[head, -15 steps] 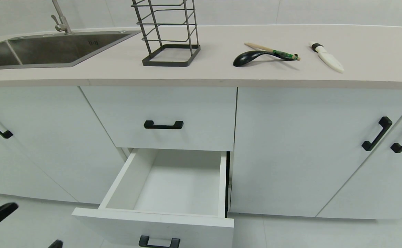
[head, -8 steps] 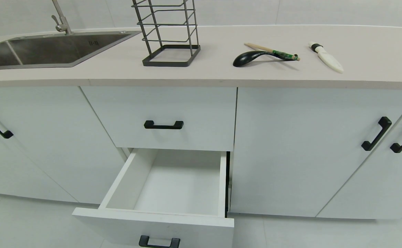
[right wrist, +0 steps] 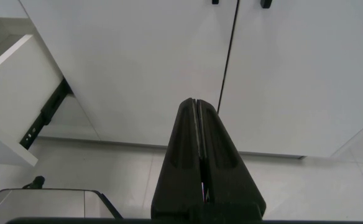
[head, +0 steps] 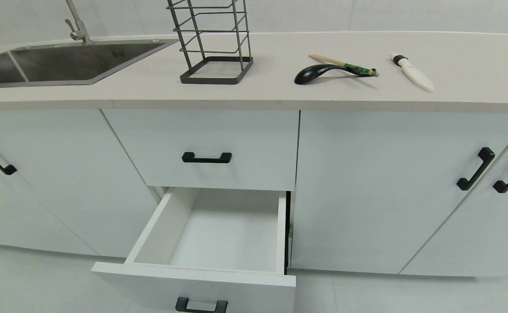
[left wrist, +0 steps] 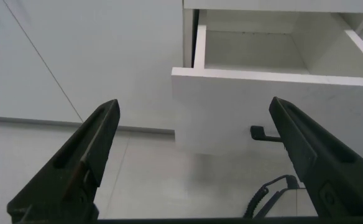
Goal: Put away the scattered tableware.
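Head view. A black spoon [head: 312, 74] is seen lying on the counter [head: 106, 93], right of a wire rack [head: 216, 80]. Chopsticks [head: 343, 64] are laid across the spoon's handle, touching it. A white knife [head: 412, 73] is placed farther right, apart from both. A sink [head: 62, 61] with a tap [head: 76, 24] is set into the counter's left end. Below the counter, the upper drawer [head: 202, 134] is shut, while the lower drawer [head: 193, 274] is pulled out; its white interior is exposed. Cabinet doors [head: 367, 187] are shut on either side.

Left wrist view. The left gripper [left wrist: 194, 106] is held low over the floor with its fingers [left wrist: 88, 155] spread wide and nothing between them. The pulled-out drawer's front panel [left wrist: 275, 106] and its black handle [left wrist: 262, 132] are seen beyond the fingertips, apart from them.

Right wrist view. The right gripper [right wrist: 196, 106] is shown with its fingers pressed together on nothing. Shut cabinet doors are faced, and a corner of the pulled-out drawer [right wrist: 7, 93] is seen to one side.
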Robot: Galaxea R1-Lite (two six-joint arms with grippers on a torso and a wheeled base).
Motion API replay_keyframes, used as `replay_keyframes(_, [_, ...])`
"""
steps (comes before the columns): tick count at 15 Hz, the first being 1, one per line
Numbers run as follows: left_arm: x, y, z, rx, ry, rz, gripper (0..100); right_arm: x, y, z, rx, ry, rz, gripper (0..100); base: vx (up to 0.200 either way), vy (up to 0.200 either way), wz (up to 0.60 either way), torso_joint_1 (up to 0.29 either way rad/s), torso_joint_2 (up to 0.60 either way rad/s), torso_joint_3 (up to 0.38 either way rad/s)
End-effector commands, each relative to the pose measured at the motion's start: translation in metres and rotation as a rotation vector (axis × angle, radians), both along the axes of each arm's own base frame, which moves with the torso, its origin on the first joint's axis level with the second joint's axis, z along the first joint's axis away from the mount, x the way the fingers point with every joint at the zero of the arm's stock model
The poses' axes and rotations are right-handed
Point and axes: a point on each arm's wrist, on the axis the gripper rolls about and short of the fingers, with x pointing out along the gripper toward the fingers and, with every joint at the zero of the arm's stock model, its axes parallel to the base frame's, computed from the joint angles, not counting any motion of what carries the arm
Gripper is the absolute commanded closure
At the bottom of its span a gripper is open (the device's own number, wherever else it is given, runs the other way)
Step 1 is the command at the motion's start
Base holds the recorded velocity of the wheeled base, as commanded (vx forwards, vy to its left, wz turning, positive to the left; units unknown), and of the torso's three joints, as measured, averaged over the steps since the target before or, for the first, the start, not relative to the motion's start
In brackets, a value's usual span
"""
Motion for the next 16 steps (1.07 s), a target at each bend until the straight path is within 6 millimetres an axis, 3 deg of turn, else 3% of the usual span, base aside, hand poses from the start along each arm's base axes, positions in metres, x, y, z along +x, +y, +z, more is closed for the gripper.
replay_keyframes(1, [0.0001, 0.0, 0.0001, -0.001, 0.001, 0.001, 0, 0.0001, 0.0, 0.0, 0.001, 0.001, 0.0, 100, 0.0, 0.0, 0.6, -0.002, 0.0, -0.002])
replay_keyframes(5, [0.0001, 0.0, 0.0001, -0.001, 0.001, 0.001, 0, 0.0001, 0.0, 0.0, 0.003, 0.001, -0.001, 100, 0.0, 0.0, 0.15, 0.001, 0.0, 0.002])
replay_keyframes(9, [0.0001, 0.0, 0.0001, -0.006, 0.001, 0.003, 0, 0.0001, -0.0001, 0.0, 0.006, 0.001, -0.004, 100, 0.0, -0.2, 0.0, 0.004, 0.0, 0.001])
replay_keyframes(16, [0.0, 0.0001, 0.0007, -0.018, -0.003, 0.004, 0, 0.0001, -0.0001, 0.0, 0.006, 0.001, -0.004, 100, 0.0, 0.0, 0.0, 0.0, 0.0, 0.0])
